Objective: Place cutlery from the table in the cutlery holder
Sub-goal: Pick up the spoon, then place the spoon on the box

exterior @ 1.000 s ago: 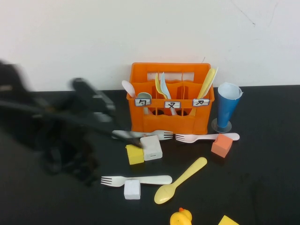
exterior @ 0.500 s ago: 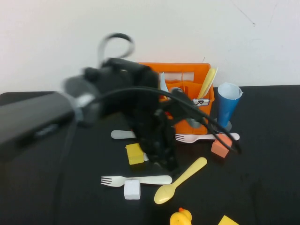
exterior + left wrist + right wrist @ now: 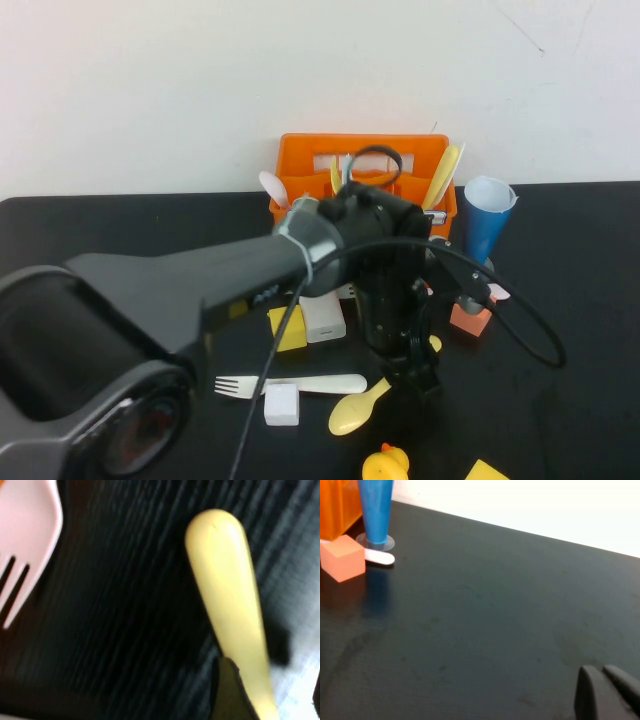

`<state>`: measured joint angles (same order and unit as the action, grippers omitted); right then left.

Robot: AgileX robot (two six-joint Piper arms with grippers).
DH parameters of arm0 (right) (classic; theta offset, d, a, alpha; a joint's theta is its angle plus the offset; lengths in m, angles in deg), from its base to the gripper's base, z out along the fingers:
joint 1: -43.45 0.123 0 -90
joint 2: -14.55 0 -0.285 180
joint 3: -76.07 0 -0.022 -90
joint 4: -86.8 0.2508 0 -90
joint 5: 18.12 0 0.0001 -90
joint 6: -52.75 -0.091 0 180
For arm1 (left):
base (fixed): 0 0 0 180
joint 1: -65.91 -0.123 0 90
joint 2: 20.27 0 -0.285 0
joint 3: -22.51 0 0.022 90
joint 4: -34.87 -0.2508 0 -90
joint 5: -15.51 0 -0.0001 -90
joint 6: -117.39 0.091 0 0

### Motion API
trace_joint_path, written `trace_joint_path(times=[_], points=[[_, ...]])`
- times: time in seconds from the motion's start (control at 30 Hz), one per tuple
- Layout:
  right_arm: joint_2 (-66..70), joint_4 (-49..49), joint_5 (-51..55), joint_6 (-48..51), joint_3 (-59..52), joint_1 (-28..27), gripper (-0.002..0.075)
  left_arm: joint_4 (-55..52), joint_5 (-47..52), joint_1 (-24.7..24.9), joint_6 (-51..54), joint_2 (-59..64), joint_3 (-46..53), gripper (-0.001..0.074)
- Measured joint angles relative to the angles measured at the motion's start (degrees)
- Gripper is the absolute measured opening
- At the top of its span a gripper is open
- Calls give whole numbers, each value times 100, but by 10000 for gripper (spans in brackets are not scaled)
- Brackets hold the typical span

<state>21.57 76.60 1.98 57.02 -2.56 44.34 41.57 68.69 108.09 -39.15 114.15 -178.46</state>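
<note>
The orange cutlery holder (image 3: 300,148) stands at the back of the black table (image 3: 570,400) with several spoons and forks upright in it. A yellow spoon (image 3: 352,412) lies in front, its handle under my left gripper (image 3: 415,372). In the left wrist view the left gripper (image 3: 270,692) is open, its fingers (image 3: 231,692) on either side of the spoon's handle (image 3: 225,575), low over the table. A cream fork (image 3: 300,384) lies left of the spoon. Another fork (image 3: 27,535) lies beside the handle. My right gripper (image 3: 610,692) is shut and empty, high over bare table.
A white cube (image 3: 282,404), a yellow cube (image 3: 288,330) and a white block (image 3: 324,318) lie near the forks. An orange cube (image 3: 470,320) and a blue paper cup (image 3: 486,225) stand right of the holder. A yellow duck (image 3: 386,466) and a yellow block (image 3: 487,471) sit at the front edge.
My left arm has swung from the left side across the middle and down onto the yellow spoon's handle. The cutlery and cubes have not moved.
</note>
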Motion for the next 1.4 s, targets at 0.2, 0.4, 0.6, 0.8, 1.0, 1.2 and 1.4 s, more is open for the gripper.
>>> trace_joint_path(times=[0.2,0.4,0.6,0.8,1.0,1.2,1.4], points=[[0,-13,0,0,0,0,-3,-638,-96,12,-706,265,-172,359],[0,-13,0,0,0,0,-3,-540,-219,12,-848,278,-181,366],[0,-13,0,0,0,0,-3,-270,-365,24,-797,323,-195,365],[0,-13,0,0,0,0,-3,-426,-293,48,-1213,385,-269,225],[0,-13,0,0,0,0,-3,-490,-304,48,-1328,374,-269,146],[0,-13,0,0,0,0,-3,-503,-298,48,-1338,215,-206,146],[0,-13,0,0,0,0,-3,-480,-338,48,-1349,-328,-187,146]])
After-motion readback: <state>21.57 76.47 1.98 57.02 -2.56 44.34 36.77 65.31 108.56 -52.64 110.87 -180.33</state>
